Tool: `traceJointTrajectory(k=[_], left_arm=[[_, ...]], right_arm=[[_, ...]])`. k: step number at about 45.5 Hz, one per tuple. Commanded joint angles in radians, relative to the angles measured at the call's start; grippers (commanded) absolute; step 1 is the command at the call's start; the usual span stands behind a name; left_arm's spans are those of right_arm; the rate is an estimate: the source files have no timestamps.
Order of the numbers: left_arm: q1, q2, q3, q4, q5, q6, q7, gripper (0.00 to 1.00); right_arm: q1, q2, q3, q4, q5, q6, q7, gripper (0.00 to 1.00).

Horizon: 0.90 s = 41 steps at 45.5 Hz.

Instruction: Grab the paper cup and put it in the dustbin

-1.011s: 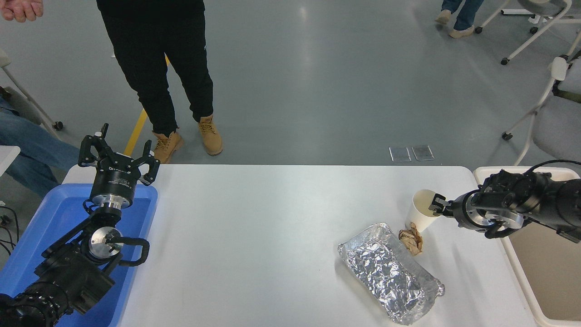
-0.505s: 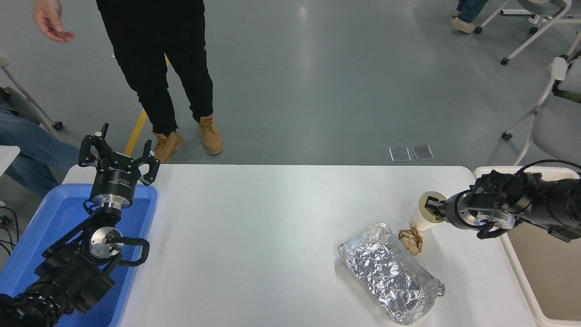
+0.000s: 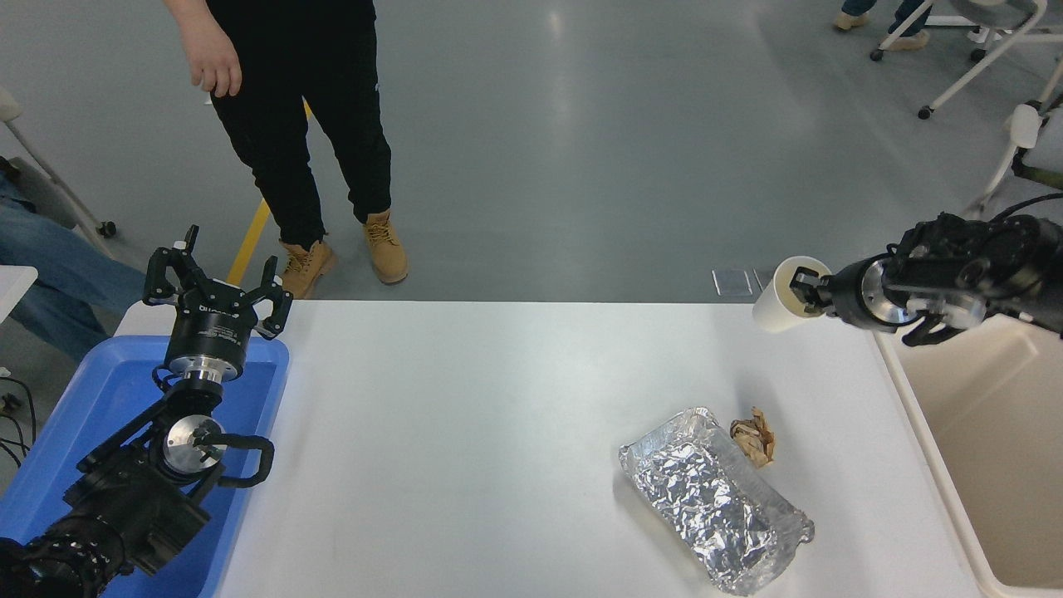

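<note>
Paper cup held in the air beside the dustbin

The right gripper (image 3: 807,292) pinches the paper cup (image 3: 785,295) by its rim — one finger inside the mouth, so the cup hangs clear of the white table (image 3: 498,399), above its far right corner and just left of the dustbin (image 3: 905,399). The cup lies tilted, its long axis near horizontal, mouth toward the gripper, base pointing left. The left gripper (image 3: 217,278) is parked over the blue tray (image 3: 100,390), fingers spread and empty.
</note>
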Motion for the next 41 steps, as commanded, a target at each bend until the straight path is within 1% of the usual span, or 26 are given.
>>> traceJointTrajectory(k=[1, 9, 22, 26, 29, 34, 38, 41], left_arm=[[0.000, 0.000, 0.000, 0.001, 0.000, 0.000, 0.000, 0.99], [0.000, 0.000, 0.000, 0.001, 0.000, 0.000, 0.000, 0.99], [0.000, 0.000, 0.000, 0.001, 0.000, 0.000, 0.000, 0.99], [0.000, 0.000, 0.000, -0.001, 0.000, 0.000, 0.000, 0.99], [0.000, 0.000, 0.000, 0.001, 0.000, 0.000, 0.000, 0.99], [0.000, 0.000, 0.000, -0.001, 0.000, 0.000, 0.000, 0.99], [0.000, 0.000, 0.000, 0.001, 0.000, 0.000, 0.000, 0.99], [0.000, 0.000, 0.000, -0.001, 0.000, 0.000, 0.000, 0.99]], right_arm=[[0.194, -0.118, 0.000, 0.081, -0.006, 0.073, -0.001, 0.00], [0.309, -0.204, 0.001, 0.081, -0.006, 0.129, -0.001, 0.00], [0.314, -0.235, 0.001, 0.078, 0.001, 0.127, -0.001, 0.00], [0.290, -0.244, 0.001, 0.061, 0.008, 0.101, -0.001, 0.00], [0.230, -0.249, 0.006, 0.031, 0.013, 0.037, -0.001, 0.00], [0.058, -0.249, 0.050, -0.044, 0.014, -0.140, -0.001, 0.00], [-0.074, -0.249, 0.105, -0.126, 0.027, -0.209, -0.004, 0.00], [-0.164, -0.249, 0.142, -0.187, 0.072, -0.238, -0.004, 0.00]])
